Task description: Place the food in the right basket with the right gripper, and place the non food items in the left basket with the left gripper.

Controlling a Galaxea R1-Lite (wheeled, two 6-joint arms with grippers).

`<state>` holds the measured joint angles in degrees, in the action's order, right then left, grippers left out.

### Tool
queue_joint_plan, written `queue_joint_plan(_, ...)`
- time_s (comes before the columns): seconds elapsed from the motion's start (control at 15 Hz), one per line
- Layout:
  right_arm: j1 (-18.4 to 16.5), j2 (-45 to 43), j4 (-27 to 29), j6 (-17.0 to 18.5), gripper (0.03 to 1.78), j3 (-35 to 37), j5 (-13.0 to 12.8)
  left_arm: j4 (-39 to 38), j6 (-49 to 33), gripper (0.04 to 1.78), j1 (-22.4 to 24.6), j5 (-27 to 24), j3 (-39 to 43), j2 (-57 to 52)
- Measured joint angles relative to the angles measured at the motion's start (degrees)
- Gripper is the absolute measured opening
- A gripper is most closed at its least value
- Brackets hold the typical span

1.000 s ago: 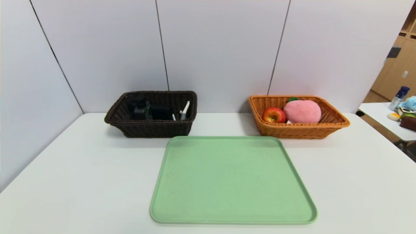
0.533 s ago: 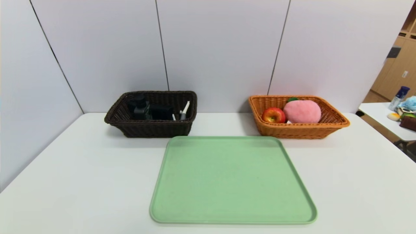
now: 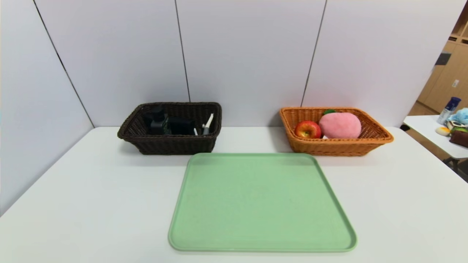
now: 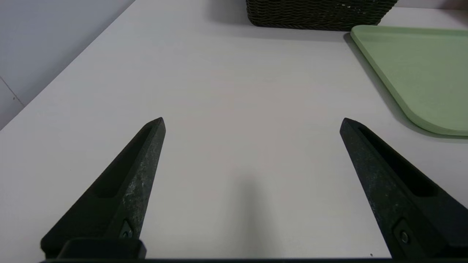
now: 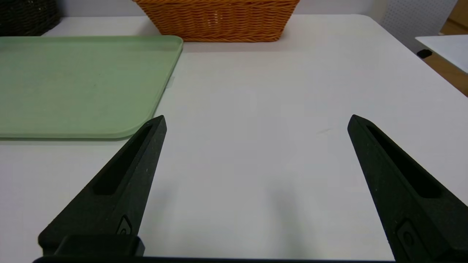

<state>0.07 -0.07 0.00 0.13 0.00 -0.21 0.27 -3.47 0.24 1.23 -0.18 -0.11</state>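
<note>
In the head view the orange-tan right basket (image 3: 376, 138) at the back right holds the food: a red-yellow apple (image 3: 308, 129) and a pink plush peach (image 3: 340, 125). The dark brown left basket (image 3: 172, 144) at the back left holds the non food items: a dark pump bottle (image 3: 158, 121), a black glasses case (image 3: 181, 126), a white-headed peeler (image 3: 208, 125) and a white pen (image 3: 195, 131). Neither arm shows in the head view. My left gripper (image 4: 252, 120) hangs open over bare table, near the front on the tray's left side. My right gripper (image 5: 257, 117) hangs open over bare table on the tray's right side.
A green tray (image 3: 261, 202) lies empty in the middle of the white table (image 3: 91, 204), in front of both baskets. Grey wall panels close the back and left. A second table (image 3: 435, 135) with clutter stands off to the right.
</note>
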Motion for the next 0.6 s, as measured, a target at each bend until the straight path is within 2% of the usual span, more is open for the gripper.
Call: queue_joint_plan(0.6,0.0,0.0,-0.11,1.51,1.71,0.0,-0.91,0.0,0.0,1.69,0.0,0.04,0.0,0.01)
